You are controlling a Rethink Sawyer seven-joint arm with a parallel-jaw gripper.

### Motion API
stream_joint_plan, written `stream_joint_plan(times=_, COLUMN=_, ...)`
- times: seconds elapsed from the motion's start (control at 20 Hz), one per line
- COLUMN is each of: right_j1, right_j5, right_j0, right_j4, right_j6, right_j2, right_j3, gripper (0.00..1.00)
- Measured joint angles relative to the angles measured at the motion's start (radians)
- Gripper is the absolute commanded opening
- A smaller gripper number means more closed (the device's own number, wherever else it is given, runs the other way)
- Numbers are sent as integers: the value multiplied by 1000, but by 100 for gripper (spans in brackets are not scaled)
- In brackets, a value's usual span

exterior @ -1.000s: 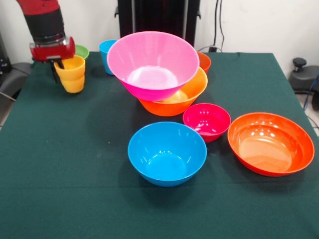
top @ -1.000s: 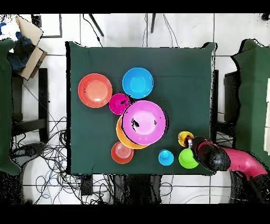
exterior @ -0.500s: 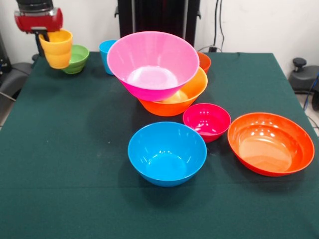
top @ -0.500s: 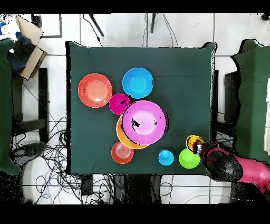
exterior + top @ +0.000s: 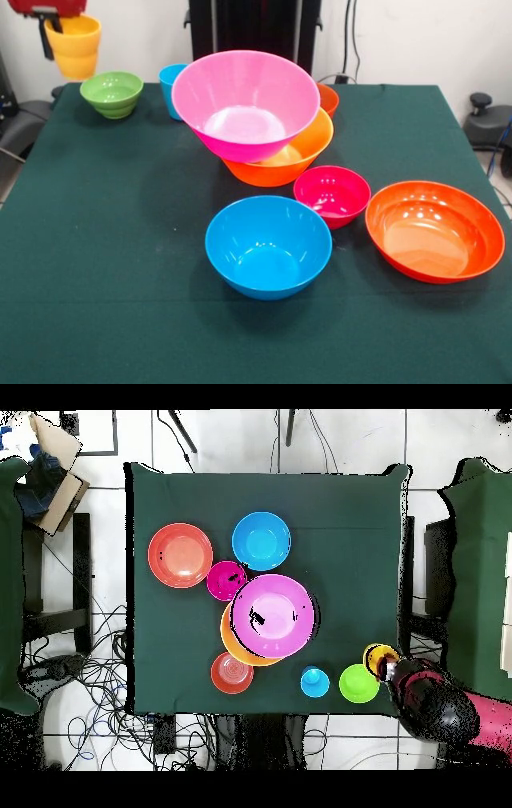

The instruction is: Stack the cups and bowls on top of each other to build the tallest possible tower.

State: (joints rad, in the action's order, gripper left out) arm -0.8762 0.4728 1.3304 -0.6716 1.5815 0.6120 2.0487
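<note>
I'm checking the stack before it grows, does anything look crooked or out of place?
Yes. The big pink bowl sits tilted and off-centre in the big orange bowl rather than nested level. Otherwise nothing is spilled or damaged. The gripper holds the yellow-orange cup in the air near the table's corner.

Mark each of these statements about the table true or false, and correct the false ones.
1. The gripper holds the yellow-orange cup in the air. True.
2. The big pink bowl sits alone on the cloth. False: it rests in the big orange bowl.
3. The small green bowl stands on the table. True.
4. The medium blue bowl is stacked inside the wide red-orange bowl. False: they stand apart on the table.
</note>
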Motion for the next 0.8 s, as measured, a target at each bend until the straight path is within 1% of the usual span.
stream_joint_plan(times=0.1, right_j1=-43, right_j5=13, right_j0=0, right_j4=37, right_j6=0, right_j2=0, right_j3=20, gripper=0)
stream_joint_plan(times=0.35, right_j1=-122, right_j5=24, right_j0=0, right_j4=93, right_j6=0, right_j2=0, right_j3=53, gripper=0)
stream_joint_plan(times=0.6, right_j1=-158, right_j5=24, right_j0=-17, right_j4=98, right_j6=0, right_j2=-8, right_j3=65, gripper=0)
stream_joint_plan(times=0.65, right_j1=-162, right_j5=24, right_j0=-39, right_j4=98, right_j6=0, right_j2=-21, right_j3=65, gripper=0)
stream_joint_plan(times=0.8, right_j1=-164, right_j5=24, right_j0=-74, right_j4=98, right_j6=0, right_j2=-42, right_j3=68, gripper=0)
